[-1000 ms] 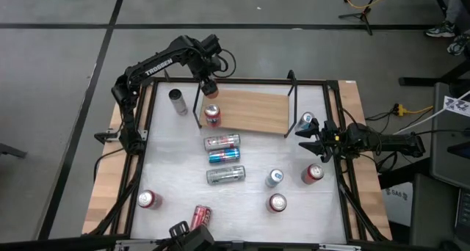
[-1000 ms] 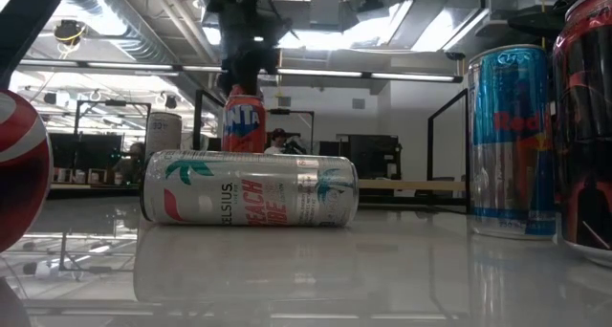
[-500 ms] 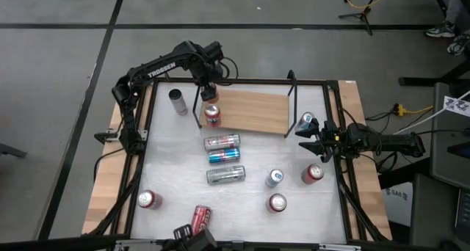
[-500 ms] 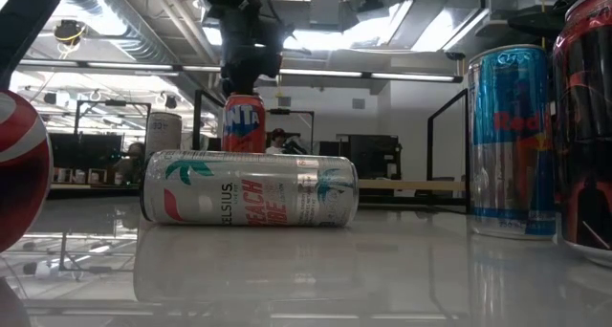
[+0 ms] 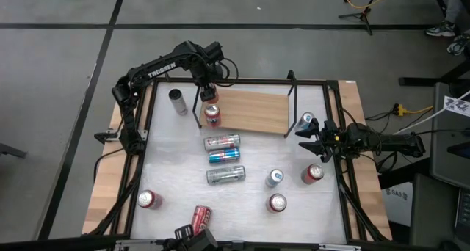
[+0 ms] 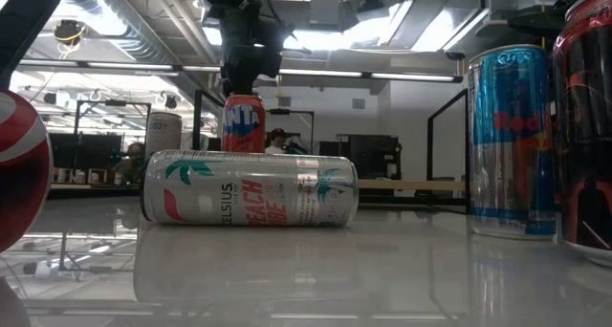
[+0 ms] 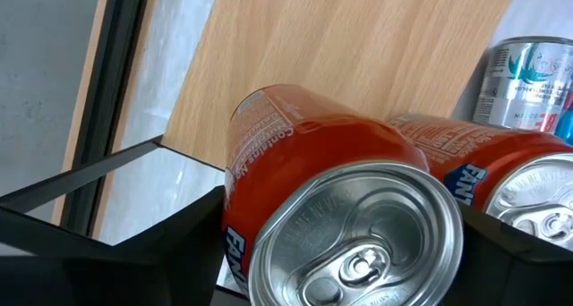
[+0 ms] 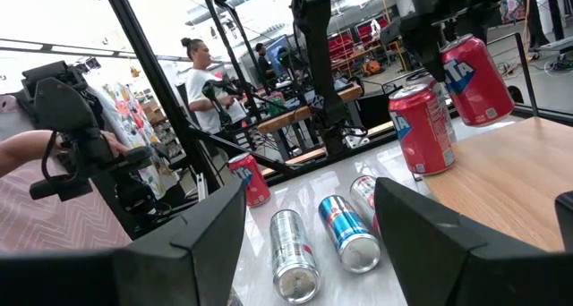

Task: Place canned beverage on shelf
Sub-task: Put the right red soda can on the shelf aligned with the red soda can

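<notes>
The shelf [image 5: 253, 110] is a light wooden board with black rod brackets, at the table's far side. One orange can [image 5: 212, 115] [image 8: 425, 127] stands near its left front corner. My left gripper [image 5: 208, 95] [image 7: 349, 225] is over the shelf's left end, just behind that can. It is shut on a second orange canned beverage [image 8: 474, 78] [image 7: 340, 208]. My right gripper [image 5: 305, 137] [image 8: 309, 225] waits open at the table's right edge, with nothing between its fingers. My left gripper pinches the orange can's side wall just below its top rim [image 7: 260, 243], one finger [image 7: 179, 234] on each side. The fingers come from above, pointing down. The can hangs tilted over the shelf's left end; whether its bottom [image 8: 491, 116] touches the board, I cannot tell.
Three cans lie side by side mid-table [image 5: 224, 155]. Several more stand or lie near the front and right [image 5: 277, 202] [image 5: 149, 199] [image 5: 313, 173]. A silver can [image 5: 178, 101] stands left of the shelf and a blue one [image 5: 307, 120] to its right. People [image 8: 201, 82] are beyond the table.
My left gripper has sunk a little toward the shelf with the orange can and rolled its wrist slightly. It has then held still for the last half second. The grip has stayed the same.
</notes>
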Available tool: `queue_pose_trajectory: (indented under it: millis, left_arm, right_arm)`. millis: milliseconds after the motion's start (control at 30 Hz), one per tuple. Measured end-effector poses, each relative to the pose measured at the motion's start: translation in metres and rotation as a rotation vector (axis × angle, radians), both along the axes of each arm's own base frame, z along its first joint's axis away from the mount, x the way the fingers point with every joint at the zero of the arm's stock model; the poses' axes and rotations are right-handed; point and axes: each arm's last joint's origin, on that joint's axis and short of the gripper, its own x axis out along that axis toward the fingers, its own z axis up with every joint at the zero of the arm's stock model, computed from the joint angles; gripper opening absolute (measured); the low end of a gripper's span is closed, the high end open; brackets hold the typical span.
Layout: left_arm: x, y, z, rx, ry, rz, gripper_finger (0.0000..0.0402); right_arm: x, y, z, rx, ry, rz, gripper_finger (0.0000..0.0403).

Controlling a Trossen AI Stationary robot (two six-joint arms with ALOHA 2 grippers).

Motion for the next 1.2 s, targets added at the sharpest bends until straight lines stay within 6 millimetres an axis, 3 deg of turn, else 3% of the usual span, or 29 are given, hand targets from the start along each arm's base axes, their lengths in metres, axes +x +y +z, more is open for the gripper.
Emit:
queue_pose_trajectory:
  millis: [733, 1200]
  left_arm:
    - [0.011, -0.01, -0.001, 0.018, -0.022, -0.05, 0.0301]
    - [0.023, -0.002, -0.028, -0.022, 0.036, -0.062, 0.0301]
  right_arm:
    - [0.0, 0.0, 0.0, 0.0, 0.0, 0.0, 0.0239]
    - [0.0, 0.0, 0.0, 0.0, 0.001, 0.0, 0.0239]
